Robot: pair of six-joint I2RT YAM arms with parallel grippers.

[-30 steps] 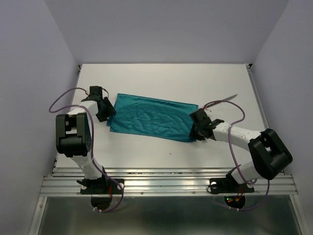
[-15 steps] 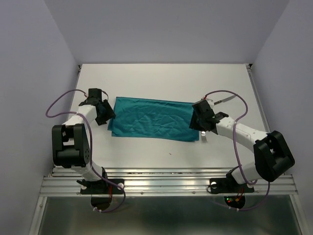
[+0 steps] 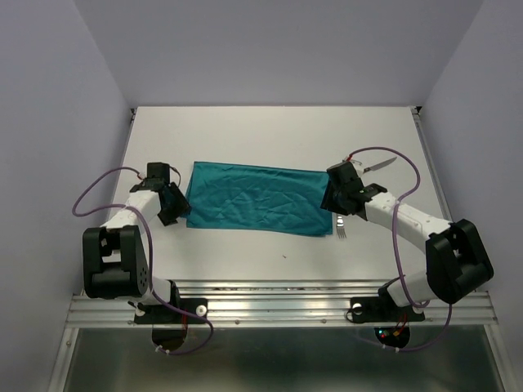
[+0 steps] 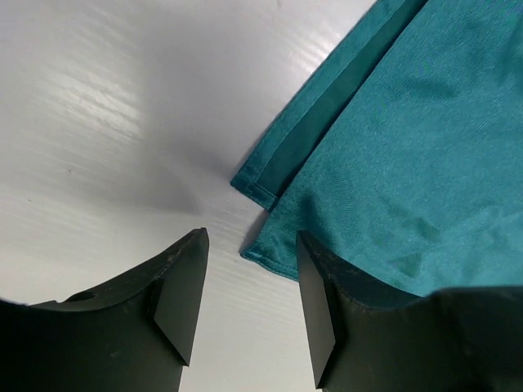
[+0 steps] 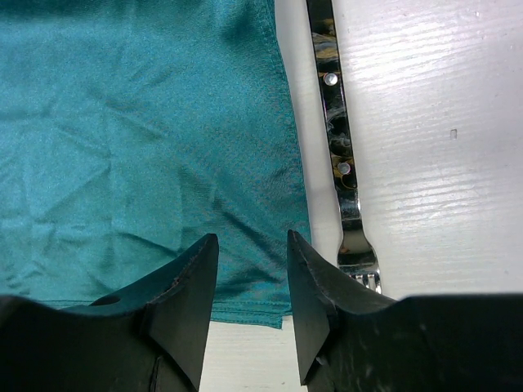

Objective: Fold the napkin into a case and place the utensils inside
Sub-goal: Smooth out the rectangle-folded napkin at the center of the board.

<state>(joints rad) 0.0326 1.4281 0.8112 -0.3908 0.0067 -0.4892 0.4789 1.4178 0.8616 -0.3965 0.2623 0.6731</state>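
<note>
Just right of the folded napkin (image 3: 255, 198) lies the fork (image 3: 341, 228), uncovered.

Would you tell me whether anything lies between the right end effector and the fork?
Nothing visible does. The fork lies uncovered on the table beside the napkin's edge, close to the open right end effector.

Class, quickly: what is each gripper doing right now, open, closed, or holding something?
Left gripper: open, empty, at a corner of the napkin.
Right gripper: open, empty, over the napkin edge beside the fork.
</note>
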